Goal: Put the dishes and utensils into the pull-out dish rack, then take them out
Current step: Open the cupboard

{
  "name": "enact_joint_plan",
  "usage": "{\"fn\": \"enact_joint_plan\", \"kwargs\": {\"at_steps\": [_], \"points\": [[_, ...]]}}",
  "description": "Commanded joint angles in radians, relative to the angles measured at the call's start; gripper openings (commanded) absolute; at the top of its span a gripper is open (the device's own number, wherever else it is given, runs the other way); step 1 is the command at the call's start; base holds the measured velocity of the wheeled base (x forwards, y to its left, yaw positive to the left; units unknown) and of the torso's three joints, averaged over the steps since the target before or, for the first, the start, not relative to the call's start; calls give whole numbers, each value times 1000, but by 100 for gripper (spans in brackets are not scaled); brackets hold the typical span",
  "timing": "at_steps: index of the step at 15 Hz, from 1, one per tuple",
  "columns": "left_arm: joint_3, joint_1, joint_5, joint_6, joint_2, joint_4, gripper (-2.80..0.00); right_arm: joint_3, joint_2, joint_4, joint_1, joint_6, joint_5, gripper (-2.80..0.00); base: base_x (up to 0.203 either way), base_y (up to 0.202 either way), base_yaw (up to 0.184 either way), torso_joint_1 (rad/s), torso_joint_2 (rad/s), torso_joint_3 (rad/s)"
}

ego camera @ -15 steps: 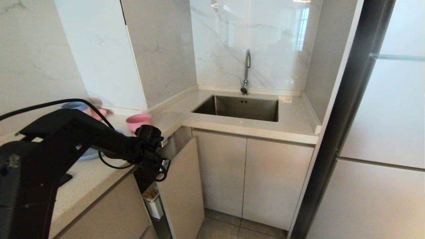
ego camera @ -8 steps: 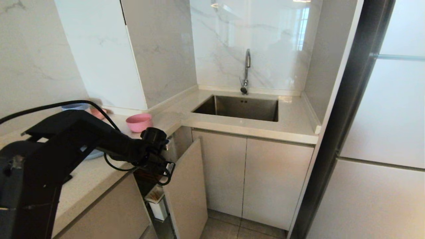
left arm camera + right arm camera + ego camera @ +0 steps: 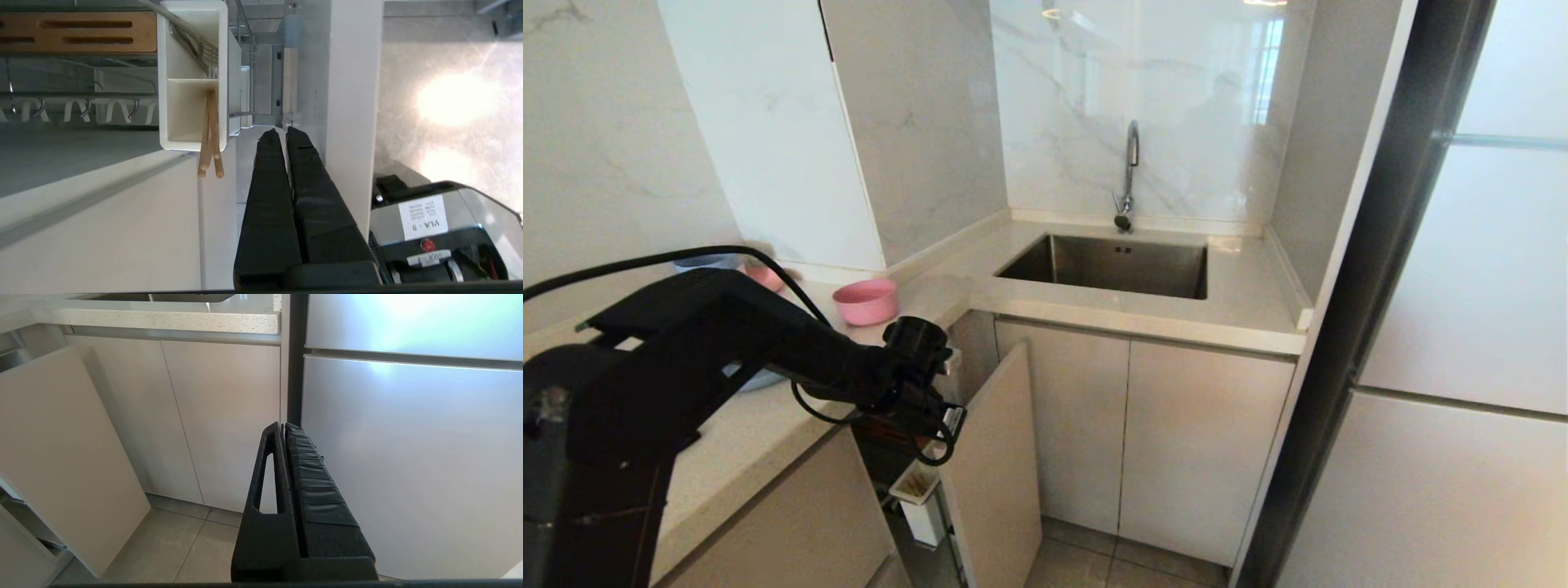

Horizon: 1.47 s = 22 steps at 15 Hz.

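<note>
Honestly, reads as the pull-the-rack-open stage, with the dishes not loaded yet. Far left on the desk (image 3: 752, 441): blue plate (image 3: 758, 379) lying flat, mostly hidden under the black arm. Just past that, pink bowl (image 3: 866, 300) upright near the desk edge, well apart from the rack. Next over, left end effector (image 3: 282, 132) pinched fully shut with nothing between the fingers, tucked behind the inner face of the front panel (image 3: 353, 102) of the pull-out dish rack (image 3: 992, 465) and working like a hook. Best bet: pull straight along the slide line, slow and level, no wrist twist. Press with the flat of the fingers rather than the tips, to avoid slipping off the panel edge. Inside the rack: chopsticks (image 3: 210, 139) leaning in one compartment of the white utensil box (image 3: 192, 122), metal utensil (image 3: 196, 45) in the neighbouring compartment, wooden strip (image 3: 81, 32) and white prongs (image 3: 110, 112) further in. Worth easing off near the end of travel to avoid a jolt and a rattle in that box. Can't tell from these views how much travel remains, so no yanking. Further right, sink (image 3: 1111, 265), not part of this step. Far right, right end effector (image 3: 284, 426) also closed tight and empty, parked low facing the cabinet doors. Fine to leave alone.
</note>
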Motion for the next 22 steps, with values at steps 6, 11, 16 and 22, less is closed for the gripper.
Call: {"fn": "enact_joint_plan", "kwargs": {"at_steps": [6,11,16,22], "points": [[26,-37,0,0,-42,1,-280,0,2,0,0,0,0,-280,0,0,0,0,0,0],[50,-96,0,-14,-55,-24,-280,0,0,0,0,0,0,-280,0,0,0,0,0,0],[52,-149,24,-34,-63,-38,-280,0,1,0,0,0,0,-280,0,0,0,0,0,0],[60,-187,38,-36,-60,-38,-280,0,1,0,0,0,0,-280,0,0,0,0,0,0]]}}
